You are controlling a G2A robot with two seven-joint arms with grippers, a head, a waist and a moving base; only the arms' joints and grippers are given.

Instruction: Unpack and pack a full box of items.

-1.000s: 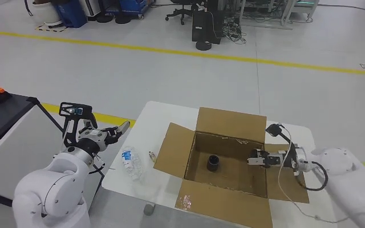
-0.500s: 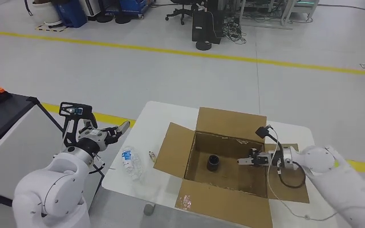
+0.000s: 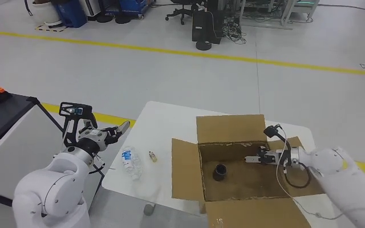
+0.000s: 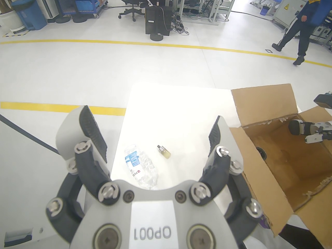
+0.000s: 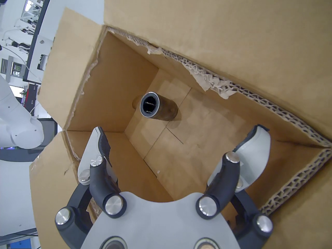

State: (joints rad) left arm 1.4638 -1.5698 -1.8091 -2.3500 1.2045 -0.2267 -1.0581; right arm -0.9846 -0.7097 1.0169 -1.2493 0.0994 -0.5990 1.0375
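Two grippers, both spread wide and empty. Right gripper (image 3: 247, 160) (image 5: 179, 136) is down inside the cardboard box (image 3: 231, 128) (image 5: 207, 27), fingers pointed at the black cylinder (image 3: 219, 171) (image 5: 158, 107) on the box floor, with a gap between them. A second ago the box sat about square on the white table (image 3: 171, 119); it now lies skewed to the table edge, shifted toward the robot and to its right. The cylinder rode along with it. The box's left flap was almost against the small vial (image 3: 152, 156) (image 4: 164, 152); now bare tabletop shows between them. The vial and the crumpled plastic bottle (image 3: 130, 162) (image 4: 141, 167) beside it have not shifted. Left gripper (image 3: 114, 131) (image 4: 151, 120) still hangs off the table's left edge, unchanged, well apart from the box.
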